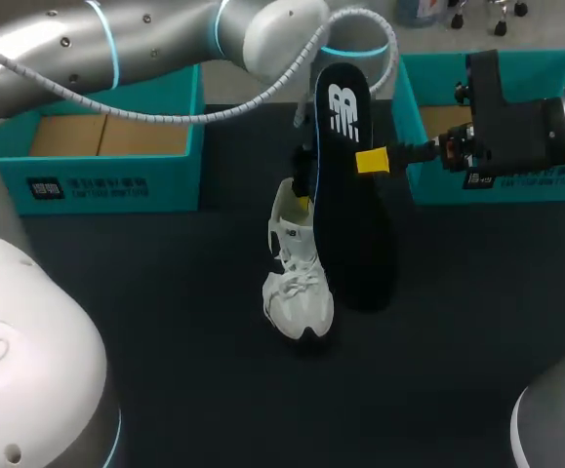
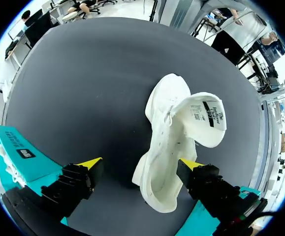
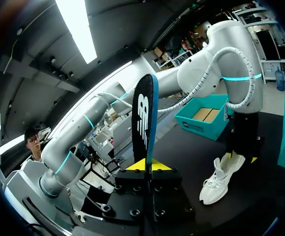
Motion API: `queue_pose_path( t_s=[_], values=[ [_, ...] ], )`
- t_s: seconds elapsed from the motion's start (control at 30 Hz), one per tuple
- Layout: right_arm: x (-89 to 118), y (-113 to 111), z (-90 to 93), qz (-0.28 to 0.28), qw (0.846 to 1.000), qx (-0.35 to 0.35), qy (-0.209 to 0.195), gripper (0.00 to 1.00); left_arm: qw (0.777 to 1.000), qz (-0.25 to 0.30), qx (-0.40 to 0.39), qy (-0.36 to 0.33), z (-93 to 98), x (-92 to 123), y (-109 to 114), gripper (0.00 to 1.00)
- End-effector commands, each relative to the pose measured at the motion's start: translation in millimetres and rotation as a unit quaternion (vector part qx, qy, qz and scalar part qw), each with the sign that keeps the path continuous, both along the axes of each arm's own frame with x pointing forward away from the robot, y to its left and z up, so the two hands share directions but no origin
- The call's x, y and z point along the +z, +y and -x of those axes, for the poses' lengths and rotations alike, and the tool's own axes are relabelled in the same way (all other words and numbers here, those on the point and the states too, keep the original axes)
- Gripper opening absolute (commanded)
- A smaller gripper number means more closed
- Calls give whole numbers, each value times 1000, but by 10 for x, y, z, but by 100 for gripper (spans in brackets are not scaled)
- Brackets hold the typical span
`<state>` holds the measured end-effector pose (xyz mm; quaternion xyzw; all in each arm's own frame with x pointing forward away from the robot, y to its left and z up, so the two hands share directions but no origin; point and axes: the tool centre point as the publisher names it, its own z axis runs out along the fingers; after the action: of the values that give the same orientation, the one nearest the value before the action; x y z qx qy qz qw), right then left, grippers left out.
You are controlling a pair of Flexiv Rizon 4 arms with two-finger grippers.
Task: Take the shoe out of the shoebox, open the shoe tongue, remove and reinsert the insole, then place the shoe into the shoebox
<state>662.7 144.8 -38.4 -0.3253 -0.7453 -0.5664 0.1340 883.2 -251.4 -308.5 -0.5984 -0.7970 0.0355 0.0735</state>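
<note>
Jaws on the right gripper [image 1: 373, 161] are pinching the black insole [image 1: 348, 224], holding it up on edge mid-frame. Left gripper [image 2: 140, 163] is hanging spread wide with the heel end of the white shoe [image 1: 297, 283] between its fingers, not squeezing it. Shoe's sitting on the dark table [image 1: 165, 312], just left of the insole. Teal shoeboxes are sitting upper left [image 1: 116, 180] and upper right [image 1: 502, 185].

White shoe [image 1: 297, 292], black insole [image 1: 350, 224] with white logo and blue edge, teal shoebox [image 1: 180, 180], black table [image 1: 165, 322].
</note>
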Motion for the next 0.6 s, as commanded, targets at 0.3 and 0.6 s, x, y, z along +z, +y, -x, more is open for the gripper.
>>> queue_pose_path(
  t_s=[0.3,0.6],
  values=[
    [-9,22,-21,0,1000,0,1,0,976,212,0,-45,-87,513,316,100],
    [-9,22,-21,0,1000,0,1,0,960,275,-20,-59,-141,748,401,100]
  ],
)
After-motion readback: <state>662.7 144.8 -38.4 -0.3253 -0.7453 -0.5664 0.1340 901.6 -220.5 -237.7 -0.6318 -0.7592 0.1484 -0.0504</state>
